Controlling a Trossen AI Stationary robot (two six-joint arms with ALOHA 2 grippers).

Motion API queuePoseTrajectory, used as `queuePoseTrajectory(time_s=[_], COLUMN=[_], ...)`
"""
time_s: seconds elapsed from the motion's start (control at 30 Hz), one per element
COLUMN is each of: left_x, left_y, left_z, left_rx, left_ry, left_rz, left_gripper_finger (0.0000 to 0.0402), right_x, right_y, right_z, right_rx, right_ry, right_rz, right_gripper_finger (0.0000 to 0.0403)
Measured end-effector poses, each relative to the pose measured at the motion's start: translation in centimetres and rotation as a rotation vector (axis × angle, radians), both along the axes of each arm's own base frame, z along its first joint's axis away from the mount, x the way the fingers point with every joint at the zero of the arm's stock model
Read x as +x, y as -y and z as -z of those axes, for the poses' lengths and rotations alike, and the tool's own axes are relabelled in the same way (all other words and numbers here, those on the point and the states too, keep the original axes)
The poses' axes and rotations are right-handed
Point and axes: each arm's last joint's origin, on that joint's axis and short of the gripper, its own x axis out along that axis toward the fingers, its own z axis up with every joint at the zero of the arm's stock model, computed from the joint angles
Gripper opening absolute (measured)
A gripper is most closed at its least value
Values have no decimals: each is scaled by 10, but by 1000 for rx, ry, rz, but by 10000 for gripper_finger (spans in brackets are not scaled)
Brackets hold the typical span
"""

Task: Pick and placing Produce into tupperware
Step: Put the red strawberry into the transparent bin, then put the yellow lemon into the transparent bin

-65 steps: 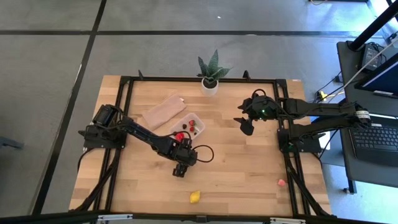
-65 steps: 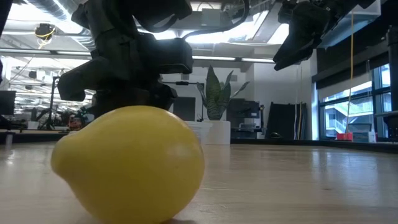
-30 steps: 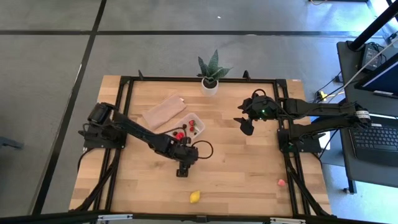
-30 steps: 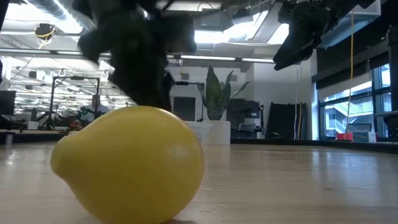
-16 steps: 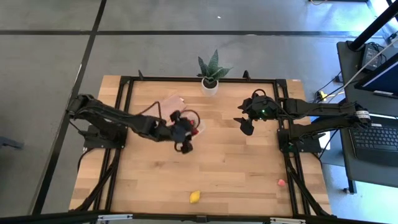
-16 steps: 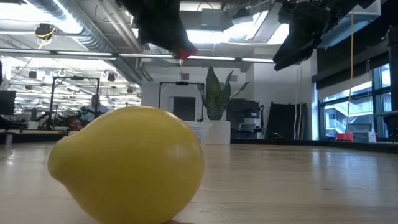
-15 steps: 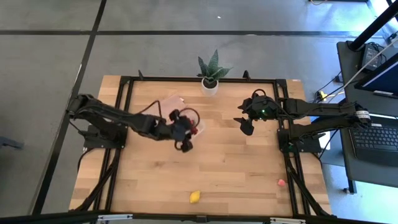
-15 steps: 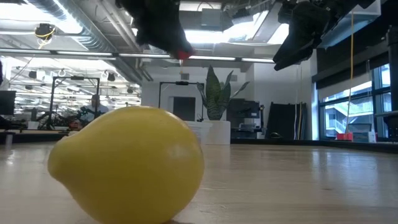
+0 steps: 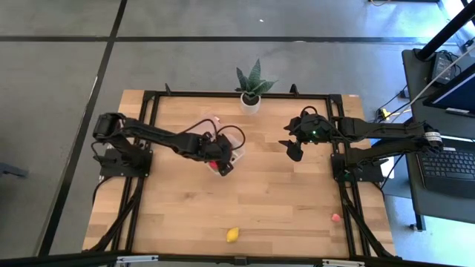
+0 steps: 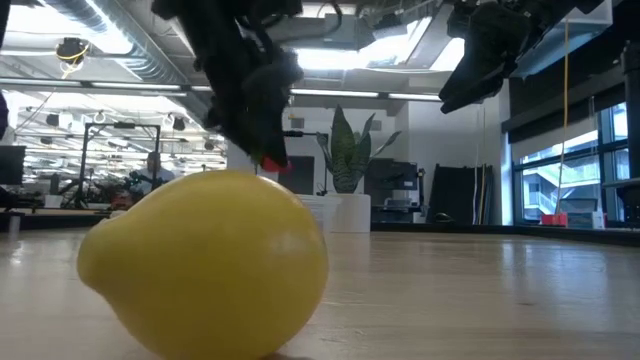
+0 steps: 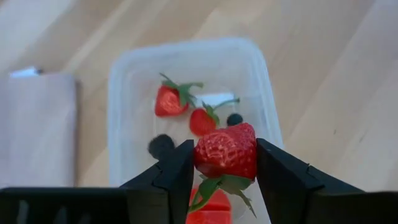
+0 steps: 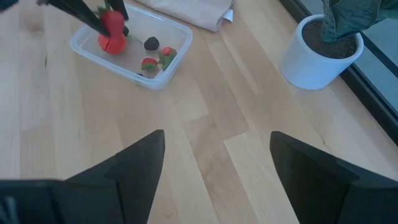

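Swung back from mid-table, left gripper [image 11: 225,163] clamps a strawberry [image 11: 226,149] above the tupperware [image 11: 127,81]; lemon [image 9: 233,234] lies near the wooden table's [image 9: 297,200] front edge.

Right gripper [image 9: 291,147] hangs spread.

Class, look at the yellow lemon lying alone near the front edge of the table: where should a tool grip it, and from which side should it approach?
Grip the lemon across its rounded middle, coming straight down from above. It lies on its side with a nub at one end, so fingers closing across the short width probably hold best. The table around it is bare.
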Motion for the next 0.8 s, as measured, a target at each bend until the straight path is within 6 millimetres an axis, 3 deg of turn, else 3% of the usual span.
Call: queuePoseTrajectory(time_s=[0.2,0.6,0.8], left_x=[6,7,7], left_y=[-4,-6,-3], left_z=[18,16,17], left_rx=[-34,-37,-128], left_ry=[-59,-42,-57], left_rz=[5,-1,105], left_gripper_finger=[147,180,212], right_x=[0,0,0], right_y=[0,0,0], right_z=[0,0,0], right_rx=[-1,-1,-2], right_ry=[-1,-2,-2], right_rz=[-1,-1,-2], right_gripper_finger=[293,293,293])
